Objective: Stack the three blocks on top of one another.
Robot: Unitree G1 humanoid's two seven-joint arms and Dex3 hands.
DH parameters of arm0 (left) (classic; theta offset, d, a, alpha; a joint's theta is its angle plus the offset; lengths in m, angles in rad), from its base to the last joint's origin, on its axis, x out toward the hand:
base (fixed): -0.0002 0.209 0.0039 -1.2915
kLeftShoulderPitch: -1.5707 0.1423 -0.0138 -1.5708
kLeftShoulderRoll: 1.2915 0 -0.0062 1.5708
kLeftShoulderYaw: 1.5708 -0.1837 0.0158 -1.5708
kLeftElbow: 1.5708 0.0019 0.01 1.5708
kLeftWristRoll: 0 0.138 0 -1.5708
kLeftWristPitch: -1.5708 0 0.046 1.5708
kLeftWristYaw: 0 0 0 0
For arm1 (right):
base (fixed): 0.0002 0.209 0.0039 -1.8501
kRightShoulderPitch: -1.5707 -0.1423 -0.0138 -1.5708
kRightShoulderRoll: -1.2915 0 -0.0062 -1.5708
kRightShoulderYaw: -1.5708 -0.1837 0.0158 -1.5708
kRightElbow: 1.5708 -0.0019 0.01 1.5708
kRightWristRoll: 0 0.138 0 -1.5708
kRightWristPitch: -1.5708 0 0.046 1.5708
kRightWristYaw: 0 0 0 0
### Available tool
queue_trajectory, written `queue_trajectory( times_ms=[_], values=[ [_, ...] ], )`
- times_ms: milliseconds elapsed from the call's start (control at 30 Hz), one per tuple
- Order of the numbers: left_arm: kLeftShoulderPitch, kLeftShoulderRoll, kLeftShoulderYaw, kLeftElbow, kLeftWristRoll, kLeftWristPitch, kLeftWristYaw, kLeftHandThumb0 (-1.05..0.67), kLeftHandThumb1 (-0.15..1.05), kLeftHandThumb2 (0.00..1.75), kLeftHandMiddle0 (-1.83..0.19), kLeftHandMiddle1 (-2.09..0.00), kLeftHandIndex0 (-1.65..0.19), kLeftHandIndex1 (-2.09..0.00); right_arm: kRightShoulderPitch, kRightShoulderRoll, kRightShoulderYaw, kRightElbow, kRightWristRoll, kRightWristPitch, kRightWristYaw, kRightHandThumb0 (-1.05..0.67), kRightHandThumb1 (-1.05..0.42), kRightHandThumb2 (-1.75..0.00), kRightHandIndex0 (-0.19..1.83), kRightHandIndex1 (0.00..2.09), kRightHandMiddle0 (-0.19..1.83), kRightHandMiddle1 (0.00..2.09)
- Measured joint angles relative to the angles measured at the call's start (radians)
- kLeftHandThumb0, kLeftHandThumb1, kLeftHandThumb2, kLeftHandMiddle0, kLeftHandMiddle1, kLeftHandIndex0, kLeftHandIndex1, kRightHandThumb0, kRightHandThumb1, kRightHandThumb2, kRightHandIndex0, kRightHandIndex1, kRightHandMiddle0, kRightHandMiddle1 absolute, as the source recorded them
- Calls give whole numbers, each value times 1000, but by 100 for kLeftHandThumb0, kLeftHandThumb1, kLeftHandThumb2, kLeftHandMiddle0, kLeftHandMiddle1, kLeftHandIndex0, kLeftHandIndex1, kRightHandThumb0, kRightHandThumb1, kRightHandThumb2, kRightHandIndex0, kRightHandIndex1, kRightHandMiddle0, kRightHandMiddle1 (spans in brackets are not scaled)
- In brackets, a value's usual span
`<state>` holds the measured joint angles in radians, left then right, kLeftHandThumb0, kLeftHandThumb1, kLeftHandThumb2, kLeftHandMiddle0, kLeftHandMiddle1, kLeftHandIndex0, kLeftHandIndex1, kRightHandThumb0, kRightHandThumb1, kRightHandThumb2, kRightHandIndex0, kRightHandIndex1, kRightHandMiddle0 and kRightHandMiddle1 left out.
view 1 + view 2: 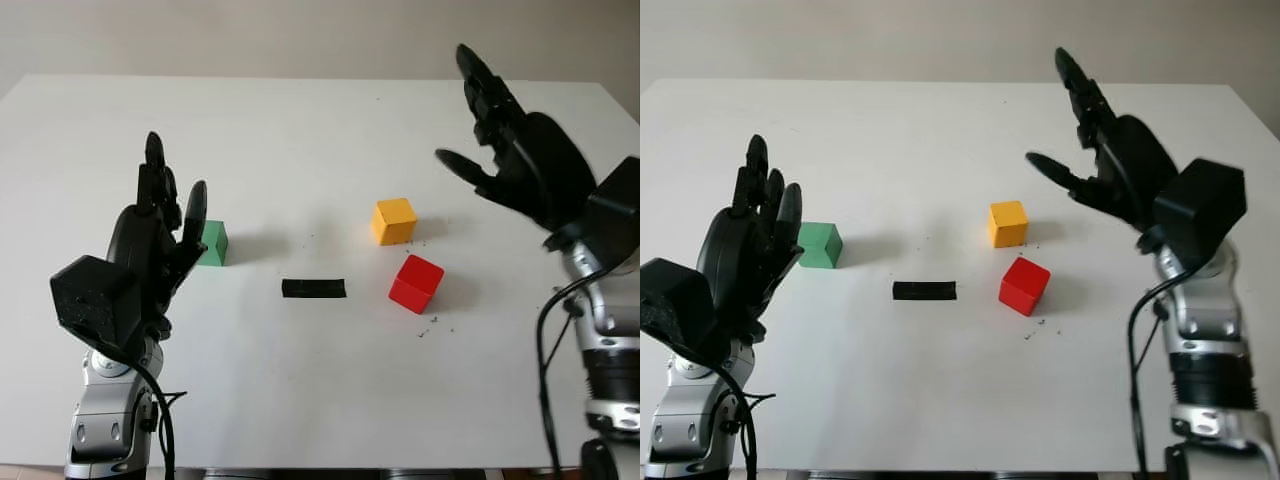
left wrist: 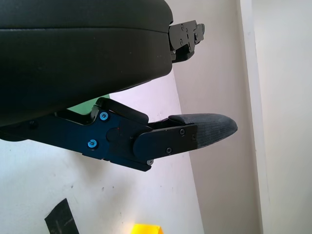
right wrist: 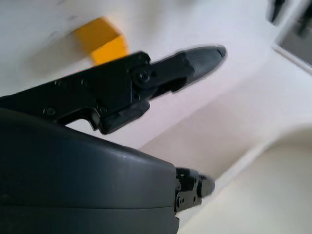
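Three blocks sit apart on the white table (image 1: 300,130). The green block (image 1: 820,245) is at the left, the yellow block (image 1: 394,221) is right of the middle, and the red block (image 1: 416,283) lies just in front of the yellow one. My left hand (image 1: 165,215) is raised, open, just left of the green block and partly covering it in the left eye view. My right hand (image 1: 490,125) is open in the air, above and to the right of the yellow block. The yellow block (image 3: 100,41) also appears beyond the right hand's finger.
A short strip of black tape (image 1: 313,288) lies flat on the table between the green and red blocks. Small dark specks dot the surface near the red block. The table's front edge (image 1: 350,465) runs close to the arms' bases.
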<state>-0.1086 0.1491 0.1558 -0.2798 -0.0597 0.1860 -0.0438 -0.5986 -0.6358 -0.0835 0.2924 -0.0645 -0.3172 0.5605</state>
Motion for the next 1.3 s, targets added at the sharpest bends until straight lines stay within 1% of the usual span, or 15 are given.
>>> queue_trajectory(
  times_ms=[100,200,300,433,633,800,1067,1300],
  values=[
    [0,0,-2,2,0,-3,-1,-64,105,58,19,-1,19,0,-56,-93,55,50,-96,-114,55,-75,-83,-3,-4,8,30,16],
    [0,0,-1,2,-3,-8,-4,-62,105,60,19,0,19,0,-103,-174,113,64,-195,-235,94,-72,-84,-5,-6,6,28,12],
    [0,0,0,1,-5,-7,-5,-63,105,60,19,0,19,0,-154,-257,180,68,-324,-387,112,-71,-84,-5,-6,5,25,10],
    [0,3,1,1,-5,-5,-8,-63,105,59,19,-1,19,0,-185,-317,242,69,-421,-548,108,-68,-78,-3,-4,6,31,11],
    [0,5,1,1,-12,1,-11,-63,105,58,19,-3,18,-2,-188,-322,272,80,-497,-698,27,-63,-79,-5,-5,5,38,11],
    [0,6,1,0,-13,2,-12,-62,105,59,19,-2,19,-2,-186,-322,281,99,-514,-749,-40,-59,-81,-6,-8,4,41,11],
    [0,8,2,-1,-14,3,-21,-63,105,58,19,-1,19,-1,-136,-302,287,102,-568,-766,-154,-56,-86,-7,-11,4,41,9],
    [0,9,3,-8,-11,8,-21,-64,105,59,19,-1,19,-1,-113,-271,320,124,-594,-722,-178,-54,-87,-6,-15,4,42,8]
  ],
)
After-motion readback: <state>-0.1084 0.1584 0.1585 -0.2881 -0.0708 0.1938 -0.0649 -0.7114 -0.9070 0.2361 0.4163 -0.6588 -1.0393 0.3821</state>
